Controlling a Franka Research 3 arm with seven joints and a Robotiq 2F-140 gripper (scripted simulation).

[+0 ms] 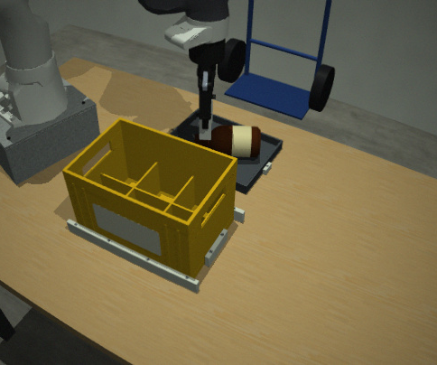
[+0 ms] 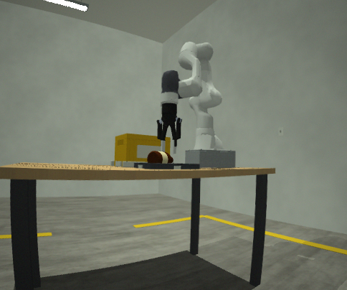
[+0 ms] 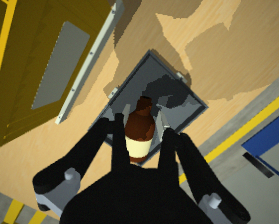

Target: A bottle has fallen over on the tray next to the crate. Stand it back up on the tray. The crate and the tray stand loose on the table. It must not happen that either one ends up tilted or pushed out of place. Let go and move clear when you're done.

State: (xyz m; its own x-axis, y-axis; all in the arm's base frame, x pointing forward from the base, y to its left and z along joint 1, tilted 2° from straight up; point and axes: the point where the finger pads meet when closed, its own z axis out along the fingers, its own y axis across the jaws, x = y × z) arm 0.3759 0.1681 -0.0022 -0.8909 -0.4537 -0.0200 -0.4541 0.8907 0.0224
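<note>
The brown bottle (image 1: pixel 221 141) (image 2: pixel 155 157) (image 3: pixel 140 127) with a cream label lies on its side on the dark tray (image 1: pixel 247 175) (image 3: pixel 145 75). In the wrist view its neck points up the picture, away from the gripper body. My gripper (image 1: pixel 205 132) (image 2: pixel 169 148) (image 3: pixel 143 113) points down and is partly open and empty. In the wrist view its pale fingertips appear on either side of the bottle's neck and shoulder, with gaps. In the exterior view the tips are at about the height of the bottle's upper side. The yellow crate (image 1: pixel 81 194) (image 2: pixel 121 151) (image 3: pixel 20 100) stands beside the tray.
Pale rails (image 1: pixel 131 255) (image 3: pixel 85 70) run along the crate's foot. The crate's walls rise well above the tray close by. The grey robot base block (image 1: pixel 52 146) (image 2: pixel 210 158) stands on the table. A blue hand truck (image 1: pixel 264 95) (image 3: pixel 272 140) stands on the floor beyond the table edge.
</note>
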